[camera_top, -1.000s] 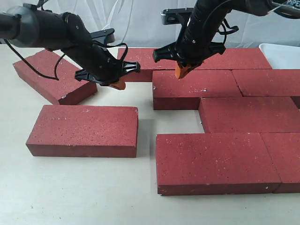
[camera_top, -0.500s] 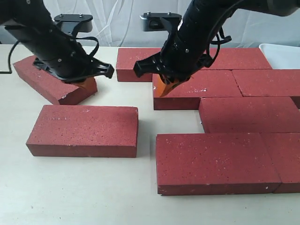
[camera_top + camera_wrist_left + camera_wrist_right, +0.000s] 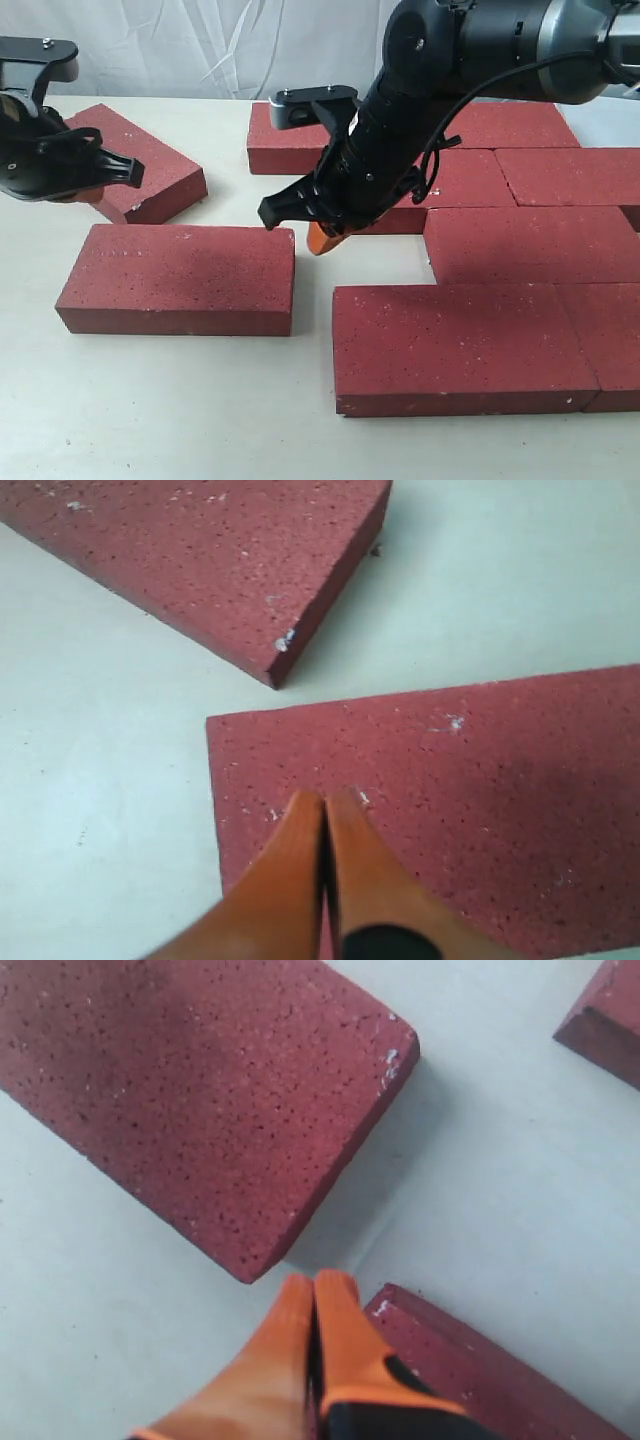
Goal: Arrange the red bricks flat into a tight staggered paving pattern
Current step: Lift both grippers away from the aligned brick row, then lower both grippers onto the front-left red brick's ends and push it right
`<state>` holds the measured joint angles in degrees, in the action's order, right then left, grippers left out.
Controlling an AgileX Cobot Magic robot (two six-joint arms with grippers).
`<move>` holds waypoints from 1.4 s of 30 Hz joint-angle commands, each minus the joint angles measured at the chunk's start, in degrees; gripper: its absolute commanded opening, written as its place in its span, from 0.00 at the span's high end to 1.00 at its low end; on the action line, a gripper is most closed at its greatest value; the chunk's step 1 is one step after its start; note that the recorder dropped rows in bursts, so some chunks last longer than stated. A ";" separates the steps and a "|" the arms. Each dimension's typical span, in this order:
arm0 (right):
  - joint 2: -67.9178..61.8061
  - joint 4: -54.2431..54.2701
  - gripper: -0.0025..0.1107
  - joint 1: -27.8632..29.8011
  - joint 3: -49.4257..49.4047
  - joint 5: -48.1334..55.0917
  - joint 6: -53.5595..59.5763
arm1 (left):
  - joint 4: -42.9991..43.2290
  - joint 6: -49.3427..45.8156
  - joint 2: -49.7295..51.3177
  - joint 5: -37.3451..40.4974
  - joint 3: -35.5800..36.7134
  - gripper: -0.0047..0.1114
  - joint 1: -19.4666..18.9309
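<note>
Several red bricks lie flat on the table. A loose red brick (image 3: 180,275) (image 3: 200,1090) sits at the front left, and an angled one (image 3: 150,165) lies behind it. To the right, a group lies close together, including a front brick (image 3: 460,340) and a middle brick (image 3: 530,240). My right gripper (image 3: 325,238) (image 3: 315,1280) is shut and empty, high above the gap between the loose brick and the group. Its tips are well above the brick tops. My left gripper (image 3: 75,192) (image 3: 325,798) is shut and empty at the far left, over a brick (image 3: 450,810) near its end.
Another brick (image 3: 290,140) lies at the back centre, and one more (image 3: 200,560) shows slanted in the left wrist view. Bare pale table (image 3: 150,400) stretches along the front left. A white curtain hangs behind.
My right gripper has come forward and left, off the grouped bricks, to high above the gap by the loose brick. My left arm has swung away to the far left. No brick has shifted.
</note>
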<state>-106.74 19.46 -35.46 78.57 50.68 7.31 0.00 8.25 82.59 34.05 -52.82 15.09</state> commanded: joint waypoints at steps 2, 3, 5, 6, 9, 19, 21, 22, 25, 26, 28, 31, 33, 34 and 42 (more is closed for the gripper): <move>0.30 0.51 0.98 -0.02 -0.16 -3.03 0.26 | 0.00 0.73 -0.50 -2.83 0.41 0.96 -2.79; 0.30 0.51 0.98 -0.02 -0.16 -3.29 0.26 | 0.70 0.73 -0.50 -3.18 0.41 0.96 -3.36; 0.30 0.51 0.98 -0.02 -0.16 -3.84 0.26 | 1.07 0.73 -0.22 -3.34 0.41 0.96 -4.69; 0.30 0.51 0.98 -0.02 -0.16 -4.13 0.26 | 0.92 0.73 0.20 -3.44 0.41 0.96 -5.51; 0.30 1.70 0.98 -0.02 -0.16 -5.24 0.26 | 0.44 0.73 2.14 -3.44 0.41 0.96 -7.59; -1.25 9.43 0.98 -0.02 -0.54 -8.01 0.26 | 1.09 0.73 9.29 -3.71 0.41 0.96 -8.91; -2.56 9.74 0.98 -0.02 -0.54 -7.07 0.26 | 1.09 0.73 10.16 -3.98 0.41 0.96 -8.91; -3.07 9.77 0.98 -0.02 -0.54 -6.65 0.26 | 1.09 0.73 10.52 -4.07 0.41 0.96 -8.91; -5.01 11.65 0.98 -0.02 -0.54 -5.90 0.26 | 1.34 0.61 11.73 -4.21 0.41 0.96 -8.91; -5.52 12.38 0.98 -0.02 -0.54 -5.90 0.26 | 1.85 0.61 12.01 -4.21 0.41 0.96 -8.91; -6.53 14.41 0.98 -0.02 -0.54 -5.90 0.78 | 2.65 0.61 12.11 -4.28 0.41 0.96 -8.91; -7.83 18.46 0.98 -0.02 -0.54 -5.90 3.76 | 4.02 0.61 12.11 -4.28 0.41 0.96 -8.91; -8.42 20.37 0.98 -0.02 -0.54 -5.90 5.63 | 4.88 0.71 12.11 -4.28 0.41 0.96 -8.91; -8.84 20.83 0.98 -0.02 -0.54 -5.90 6.05 | 5.02 0.71 12.11 -4.28 0.41 0.96 -8.91; -10.82 21.02 0.98 -0.02 -0.54 -6.26 6.08 | 6.02 0.71 14.02 -5.65 0.96 0.96 -8.91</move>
<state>-116.81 40.32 -35.57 78.21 44.80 12.61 5.33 8.76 95.45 29.31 -52.09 6.28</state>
